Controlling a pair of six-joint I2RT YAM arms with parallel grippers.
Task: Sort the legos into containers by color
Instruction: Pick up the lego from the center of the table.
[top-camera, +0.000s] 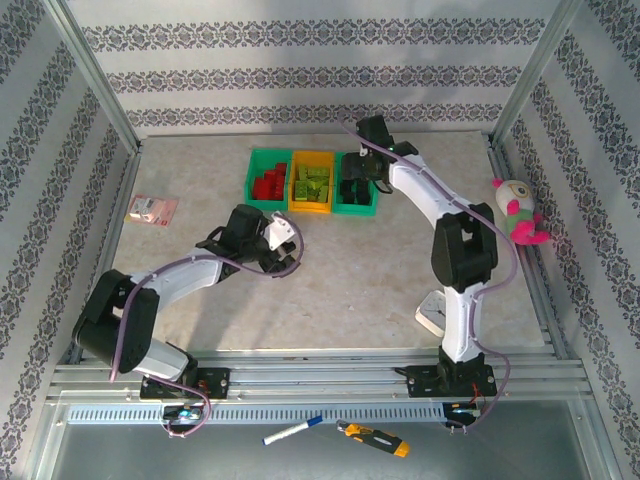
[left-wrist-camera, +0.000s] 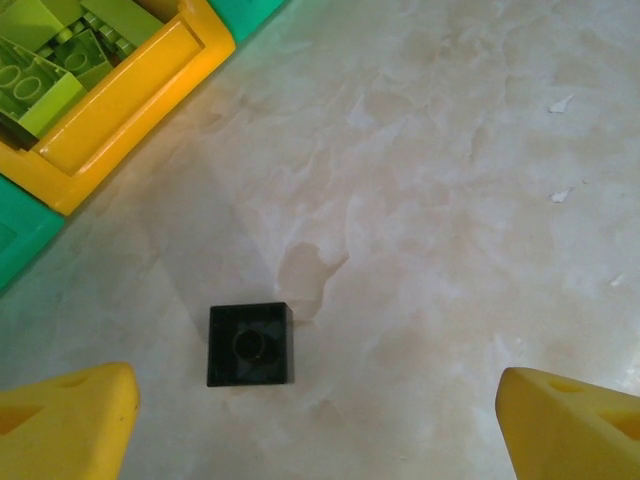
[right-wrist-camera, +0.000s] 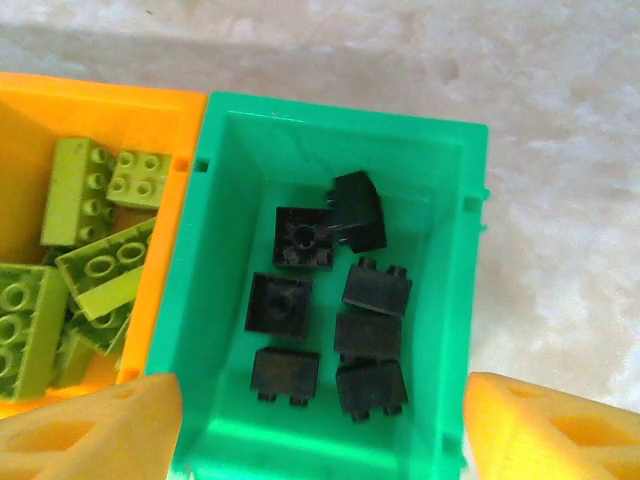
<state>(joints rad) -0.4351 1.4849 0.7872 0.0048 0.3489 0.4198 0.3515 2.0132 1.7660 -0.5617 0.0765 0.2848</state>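
Left wrist view: left claw (left-wrist-camera: 320, 425) spread apart over the tabletop (left-wrist-camera: 450, 200), small black square plastic brick (left-wrist-camera: 250, 345) ahead between its open fingers; right claw (right-wrist-camera: 320, 425) apart above green plastic bin (right-wrist-camera: 448, 300).

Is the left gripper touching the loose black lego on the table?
Apart. The left wrist view shows bare table between the black lego and both fingers of the open left gripper.

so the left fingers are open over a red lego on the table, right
No, that lego is black, not red. The left wrist view shows it lying on the table below the open left fingers.
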